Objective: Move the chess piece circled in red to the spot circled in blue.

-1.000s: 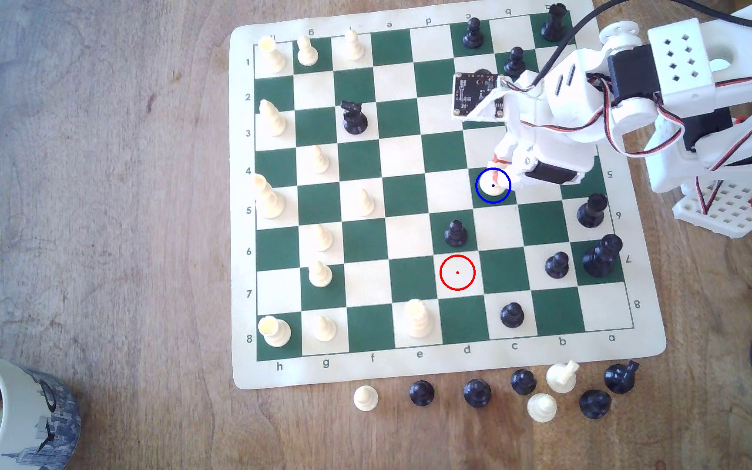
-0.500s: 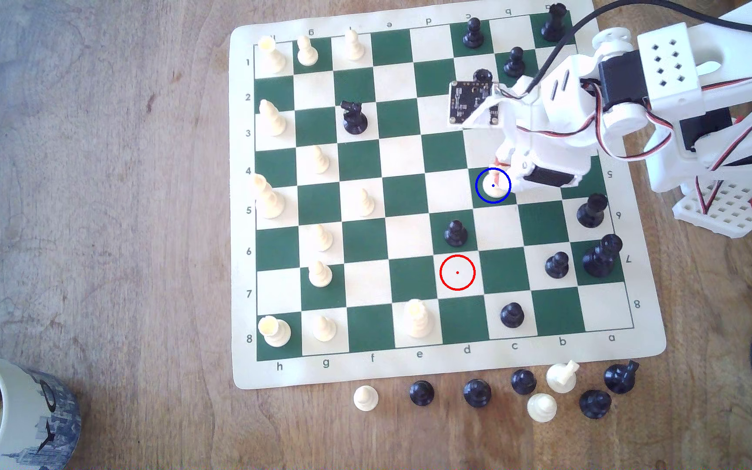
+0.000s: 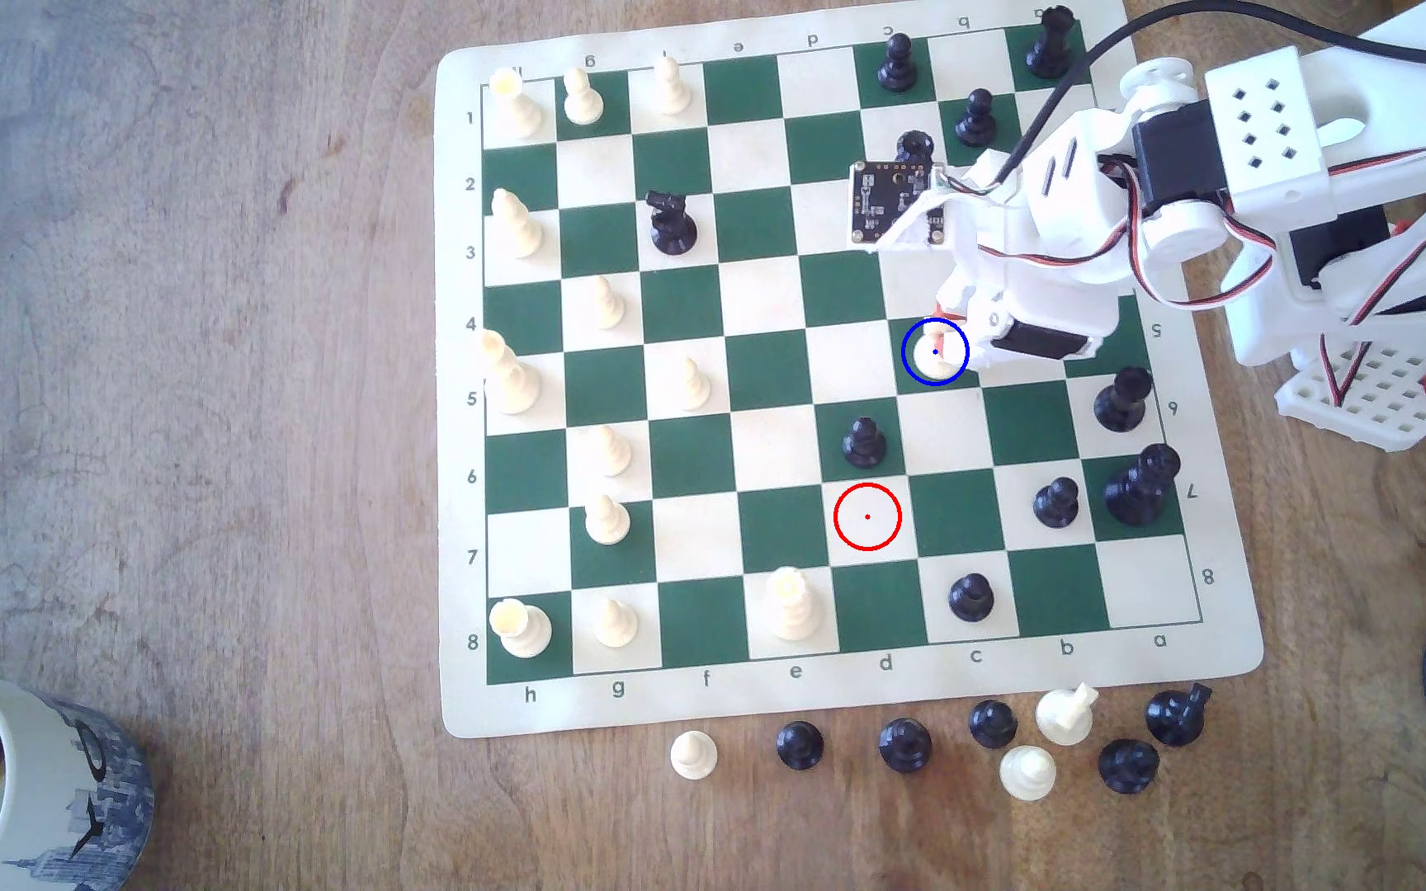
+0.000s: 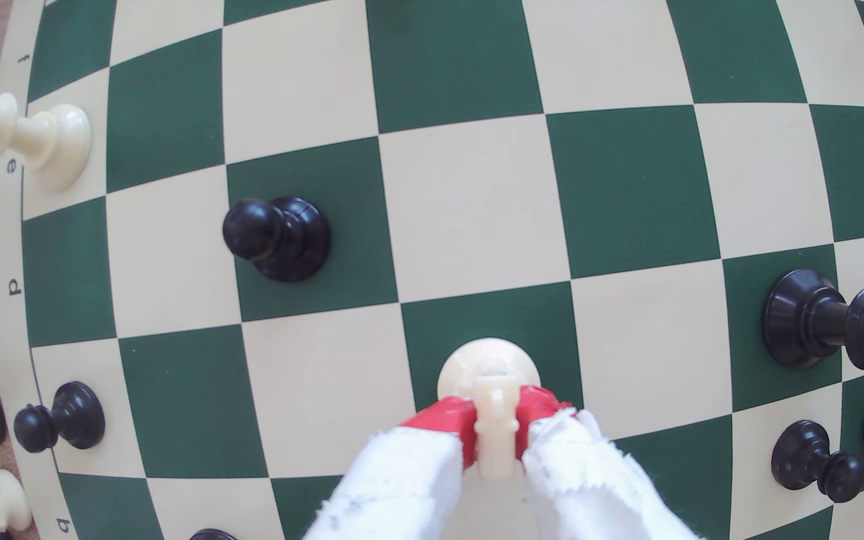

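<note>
The chess piece circled in red (image 3: 935,358), a small cream piece with a round base, is inside the blue ring, away from the red ring (image 3: 867,517), which marks a bare cream square. My gripper (image 3: 947,327) reaches in from the exterior view's right and is shut on the piece. In the wrist view my red-tipped fingers (image 4: 445,420) clamp the piece's upper part (image 4: 495,436), while its base (image 4: 487,361) is over the spot circled in blue (image 4: 419,337), a dark green square (image 3: 913,383). Whether the base touches the board I cannot tell.
A black pawn (image 3: 864,441) stands one square diagonally from the piece, toward the board's front edge. More black pieces (image 3: 1121,398) line the exterior view's right side. Captured pieces (image 3: 1027,771) lie off the board's front edge. A mug (image 3: 24,788) sits at the lower left.
The arm's wrist and camera board have shifted slightly toward the exterior view's left. The cream piece stays inside the blue ring with the fingers still clamped on it.
</note>
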You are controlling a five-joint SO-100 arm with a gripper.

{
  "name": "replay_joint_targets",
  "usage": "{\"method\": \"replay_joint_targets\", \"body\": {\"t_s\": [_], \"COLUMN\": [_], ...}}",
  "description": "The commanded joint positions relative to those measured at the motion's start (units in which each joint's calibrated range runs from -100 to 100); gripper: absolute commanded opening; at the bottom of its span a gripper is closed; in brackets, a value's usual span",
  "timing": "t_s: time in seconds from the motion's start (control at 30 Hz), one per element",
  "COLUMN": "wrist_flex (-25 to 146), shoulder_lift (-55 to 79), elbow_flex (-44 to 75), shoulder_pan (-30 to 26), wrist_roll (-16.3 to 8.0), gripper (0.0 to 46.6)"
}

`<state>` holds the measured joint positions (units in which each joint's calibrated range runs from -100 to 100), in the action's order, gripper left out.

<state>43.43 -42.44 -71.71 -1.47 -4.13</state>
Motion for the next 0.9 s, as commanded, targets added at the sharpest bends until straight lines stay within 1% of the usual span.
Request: {"method": "replay_joint_targets", "body": {"t_s": [0.0,0.03,0.07,0.13,0.17,0.2,0.23,0.33,0.47,0.5,0.6,0.63,0.73,0.77,0.87], "wrist_flex": [-0.5,-0.6,-0.6,-0.5,-0.5,-0.5,-0.7,-3.3,-11.0,-16.5,-29.9,-39.7,-54.1,-61.0,-69.3], "shoulder_lift": [0.3,0.2,-0.1,-0.8,-1.7,-2.6,-3.4,-7.1,-11.7,-13.4,-15.0,-14.8,-14.0,-14.0,-14.9], "elbow_flex": [1.2,1.3,1.4,1.5,1.7,1.7,1.8,1.8,0.2,-1.1,-5.3,-8.2,-12.4,-14.1,-15.8], "shoulder_pan": [0.2,0.4,0.7,1.1,1.6,2.1,2.5,4.3,5.1,4.8,4.6,4.6,4.7,4.8,5.0], "wrist_roll": [0.3,0.3,0.3,0.4,0.5,0.5,0.5,0.5,0.5,0.4,0.5,0.9,2.5,2.8,3.2], "gripper": [3.9,6.5,10.4,13.2,16.6,18.2,18.3,16.2,16.1,15.1,14.2,13.2,11.0,9.1,7.1]}}
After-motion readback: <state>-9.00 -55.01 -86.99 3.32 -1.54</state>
